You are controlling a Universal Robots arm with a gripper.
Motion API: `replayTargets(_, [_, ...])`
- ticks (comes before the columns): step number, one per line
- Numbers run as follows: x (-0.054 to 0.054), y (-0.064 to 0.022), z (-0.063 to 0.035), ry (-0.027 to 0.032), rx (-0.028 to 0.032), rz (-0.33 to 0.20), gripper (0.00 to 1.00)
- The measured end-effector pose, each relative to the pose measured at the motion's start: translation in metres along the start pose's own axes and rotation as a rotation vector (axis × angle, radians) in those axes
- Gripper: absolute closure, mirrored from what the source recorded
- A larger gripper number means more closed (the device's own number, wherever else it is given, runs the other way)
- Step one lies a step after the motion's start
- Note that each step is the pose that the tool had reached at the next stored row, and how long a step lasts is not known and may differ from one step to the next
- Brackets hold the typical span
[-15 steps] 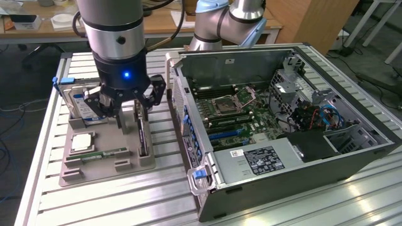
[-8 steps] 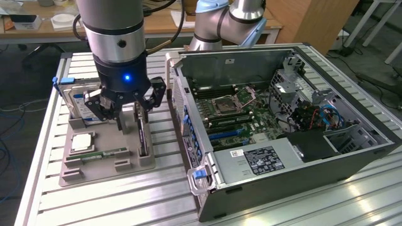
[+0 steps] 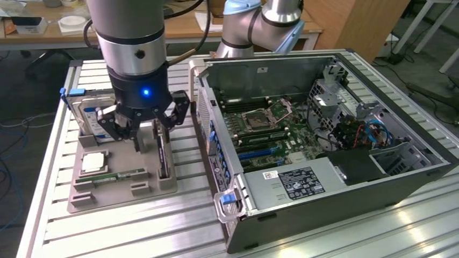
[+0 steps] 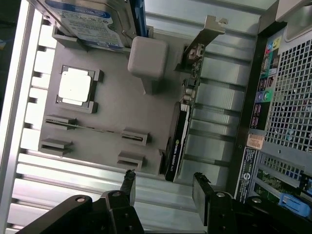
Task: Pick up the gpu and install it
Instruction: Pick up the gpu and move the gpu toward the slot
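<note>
Left of centre in the exterior view: gripper [image 3: 149,138] low over a grey tray [image 3: 129,161], jaws spread wide and holding nothing. Just beneath, standing on its long edge in a slot at the tray's side nearest the open computer case [image 3: 272,70]: the gpu [image 3: 163,161], dark, not yet lifted. In the wrist view, fingertips [image 4: 129,178] well apart near one end of the gpu, metal bracket [image 4: 208,29] at the other. Also on the tray: hard drive [image 3: 90,115], processor chip [image 3: 94,161], memory stick [image 3: 115,176].

Arm [image 3: 128,32] upright, wrist [image 3: 140,88] pointing straight down, blue indicator [image 3: 145,92] lit, gripper [image 3: 147,135] spread wide, dark fingers [image 4: 128,187] well apart, gripping nothing.
</note>
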State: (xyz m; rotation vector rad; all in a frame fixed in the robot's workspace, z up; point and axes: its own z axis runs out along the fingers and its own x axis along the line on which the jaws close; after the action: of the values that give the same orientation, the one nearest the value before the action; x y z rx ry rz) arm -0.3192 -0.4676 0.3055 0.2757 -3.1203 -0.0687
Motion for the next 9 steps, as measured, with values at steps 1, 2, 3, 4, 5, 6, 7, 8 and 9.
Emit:
replayTargets(1, [0.0,-0.0004,0.0005,0.0001,0.0,-0.001,0.41])
replayTargets(2, [0.0001,-0.0007,0.0009,0.0001,0.0001,-0.002,0.41])
replayTargets(3, [0.0002,-0.0011,0.0014,0.0002,0.0,-0.003,0.41])
replayTargets(4, [0.0002,-0.0014,0.0018,0.0002,0.0001,-0.004,0.41])
replayTargets(5, [0.0003,-0.0018,0.0023,0.0003,0.0001,-0.005,0.41])
replayTargets(6, [0.0004,-0.0021,0.0028,0.0002,0.0,-0.006,0.41])
replayTargets(7, [0.0004,-0.0025,0.0033,0.0003,0.0,-0.007,0.41])
replayTargets(8, [0.0005,-0.0029,0.0037,0.0004,0.0001,-0.008,0.41])
replayTargets(9, [0.0005,-0.0032,0.0042,0.0004,0.0,-0.009,0.41])
